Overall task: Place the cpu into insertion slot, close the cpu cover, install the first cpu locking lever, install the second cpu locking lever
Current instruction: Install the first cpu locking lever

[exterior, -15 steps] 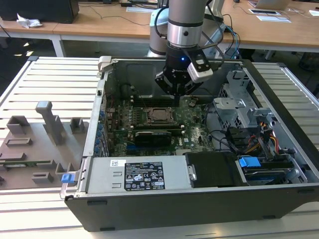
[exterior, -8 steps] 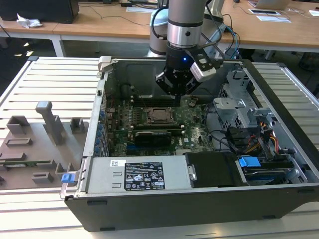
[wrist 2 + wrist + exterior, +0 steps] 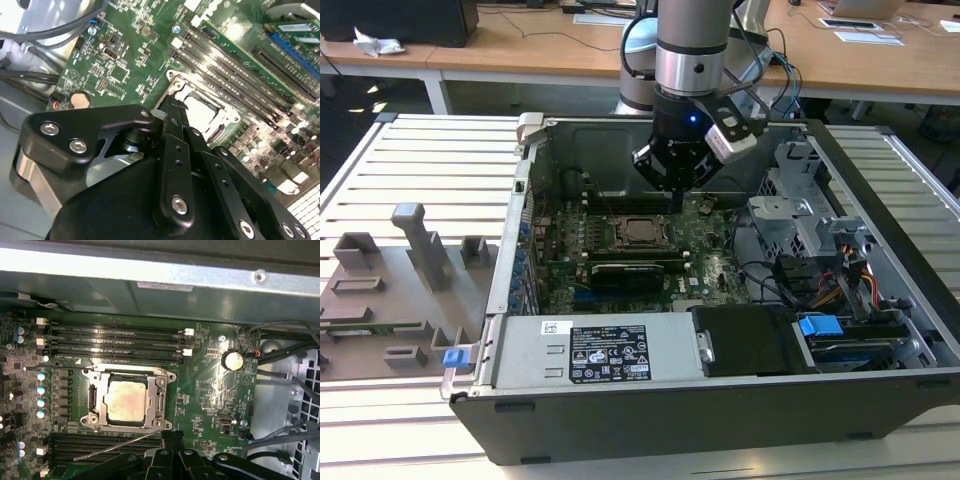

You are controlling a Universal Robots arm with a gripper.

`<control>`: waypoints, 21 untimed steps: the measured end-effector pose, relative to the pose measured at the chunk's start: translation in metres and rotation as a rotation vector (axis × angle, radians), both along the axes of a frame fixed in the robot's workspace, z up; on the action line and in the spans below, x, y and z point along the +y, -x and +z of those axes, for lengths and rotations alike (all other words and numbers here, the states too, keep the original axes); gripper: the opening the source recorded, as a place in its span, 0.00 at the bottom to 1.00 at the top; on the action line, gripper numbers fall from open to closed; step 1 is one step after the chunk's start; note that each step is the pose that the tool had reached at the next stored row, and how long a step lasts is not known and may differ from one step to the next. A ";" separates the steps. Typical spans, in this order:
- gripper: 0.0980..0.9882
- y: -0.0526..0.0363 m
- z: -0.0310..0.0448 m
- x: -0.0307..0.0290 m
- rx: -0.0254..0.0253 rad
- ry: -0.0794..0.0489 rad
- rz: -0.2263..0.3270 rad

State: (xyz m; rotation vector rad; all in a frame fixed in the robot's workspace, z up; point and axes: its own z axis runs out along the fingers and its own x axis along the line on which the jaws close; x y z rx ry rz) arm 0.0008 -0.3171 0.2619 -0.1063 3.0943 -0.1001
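Cpu [image 3: 127,399] seated, cpu cover [image 3: 159,395] down. Gripper [image 3: 676,200] pinched together, empty, at cpu's 1 o'clock in exterior view. Locking lever [image 3: 117,446] loose: probably lever step, needs pressing under catch.

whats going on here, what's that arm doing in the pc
A robot arm's gripper hangs inside an open computer case, low over the green board. The cpu is already seated, with the cover lying flat around it. One thin lever sticks out at a slant, apparently unlatched, its hinged end right by the gripper tip. Whether they touch is unclear.
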 end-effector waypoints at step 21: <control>0.01 0.0218 -0.0006 0.0000 0.0672 -0.023 -0.002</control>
